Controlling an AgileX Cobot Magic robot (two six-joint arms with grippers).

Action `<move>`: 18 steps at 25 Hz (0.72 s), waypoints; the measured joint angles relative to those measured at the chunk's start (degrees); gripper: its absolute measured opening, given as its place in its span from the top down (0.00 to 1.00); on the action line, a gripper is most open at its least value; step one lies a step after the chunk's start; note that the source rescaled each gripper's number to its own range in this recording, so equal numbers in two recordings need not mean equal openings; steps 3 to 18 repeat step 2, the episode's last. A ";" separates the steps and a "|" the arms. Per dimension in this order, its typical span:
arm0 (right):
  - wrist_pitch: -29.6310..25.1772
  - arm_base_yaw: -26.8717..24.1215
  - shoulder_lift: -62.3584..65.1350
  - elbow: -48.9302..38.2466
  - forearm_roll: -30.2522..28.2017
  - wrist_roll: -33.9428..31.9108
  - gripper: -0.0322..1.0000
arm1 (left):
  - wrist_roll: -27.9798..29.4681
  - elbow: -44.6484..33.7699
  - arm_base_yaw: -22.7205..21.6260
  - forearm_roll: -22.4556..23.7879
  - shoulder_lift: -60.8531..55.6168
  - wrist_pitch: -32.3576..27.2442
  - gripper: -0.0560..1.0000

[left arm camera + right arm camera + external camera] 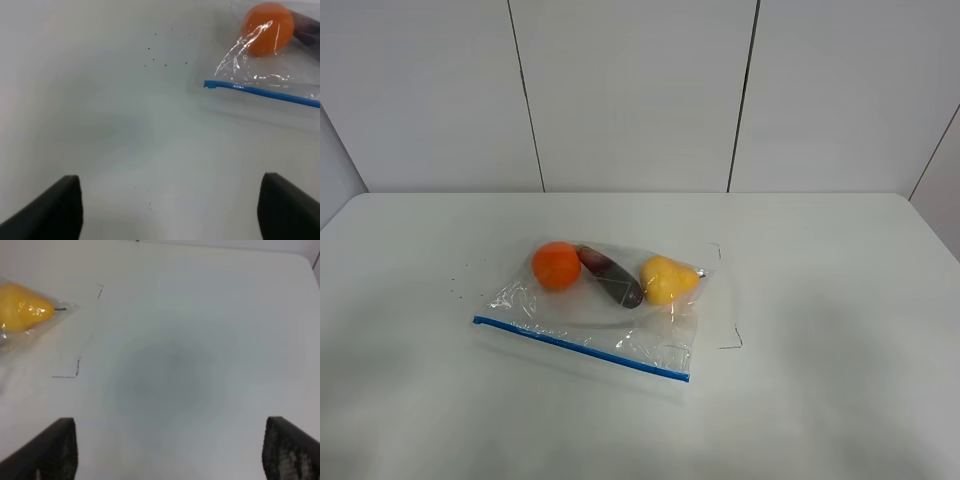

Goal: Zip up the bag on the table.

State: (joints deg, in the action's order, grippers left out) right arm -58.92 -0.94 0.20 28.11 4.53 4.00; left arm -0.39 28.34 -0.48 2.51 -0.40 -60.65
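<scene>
The bag is lying flat near the middle of the desk, its blue zip strip running along the edge nearest the camera and three fruits sitting against its far edge: an orange one, a dark purple one and a yellow one. Neither arm is appearing in the high view. The left hand is hovering with its fingers wide apart over bare desk, holding nothing, near the strip's end by the orange fruit. The right hand is likewise spread and holding nothing, well apart from the bag on the yellow fruit's side.

The likeliest trouble is the crinkly film sliding or bunching when the strip is pinched, since nothing is pinning the bag down; the round fruit could also roll and tug the mouth out of line.

Only the left wrist view is showing the strip's squared tip closely. Only the right wrist view is showing the yellow fruit's stem clearly. Whether the strip is already partly sealed, no view is telling.
</scene>
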 joint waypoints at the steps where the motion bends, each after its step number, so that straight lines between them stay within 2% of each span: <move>1: 0.00 0.00 0.00 0.00 0.00 0.00 0.05 | 0.00 0.00 0.00 0.00 0.00 0.00 0.10; 18: 0.00 0.00 0.05 0.00 0.00 0.00 0.05 | 0.00 0.00 0.00 0.00 0.00 0.00 0.10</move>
